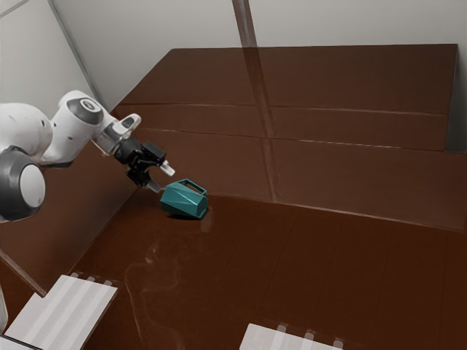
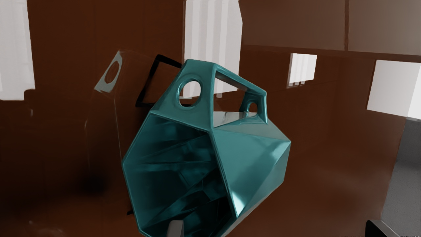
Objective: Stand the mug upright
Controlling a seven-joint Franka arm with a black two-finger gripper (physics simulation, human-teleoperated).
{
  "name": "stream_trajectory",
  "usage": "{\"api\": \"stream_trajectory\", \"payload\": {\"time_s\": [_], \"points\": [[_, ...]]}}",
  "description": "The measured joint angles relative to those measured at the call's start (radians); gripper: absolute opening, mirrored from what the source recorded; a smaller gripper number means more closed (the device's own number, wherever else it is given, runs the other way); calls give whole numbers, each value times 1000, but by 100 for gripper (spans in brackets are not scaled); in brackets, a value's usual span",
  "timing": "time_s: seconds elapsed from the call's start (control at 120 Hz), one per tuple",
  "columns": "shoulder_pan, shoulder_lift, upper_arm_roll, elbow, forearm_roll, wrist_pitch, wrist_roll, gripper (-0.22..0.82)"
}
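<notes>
Lying sideways, one teal mug (image 1: 184, 201) is seen just beyond one gripper (image 1: 161, 180).
Two fingers (image 2: 176, 228) are spread wide, nothing gripped; one is perhaps inside the mug.

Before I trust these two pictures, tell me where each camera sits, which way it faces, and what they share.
Exterior view: set at the arm's side, looking down across the table; the white arm comes in from the exterior view's left, ending in the open black gripper.
Wrist view: on the arm's hand, looking past the fingers, whose tips show at the bottom edge, toward the mouth of the tipped mug.
Shared: mug, table and the gripper's fingers.
</notes>
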Motion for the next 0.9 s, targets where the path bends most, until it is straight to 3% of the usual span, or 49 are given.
{"api": "stream_trajectory", "payload": {"time_s": [0.358, 0.508, 0.6, 0.708, 0.9], "points": [[-4, 13, -18, -78, -107, 19, 78, 59], [-4, 11, -23, -91, -127, 17, 101, 21], [-3, 6, -23, -87, -133, 17, 114, 4], [-3, 1, -23, -85, -136, 16, 127, -6], [-1, -10, -23, -87, -142, 9, 143, -14]]}}
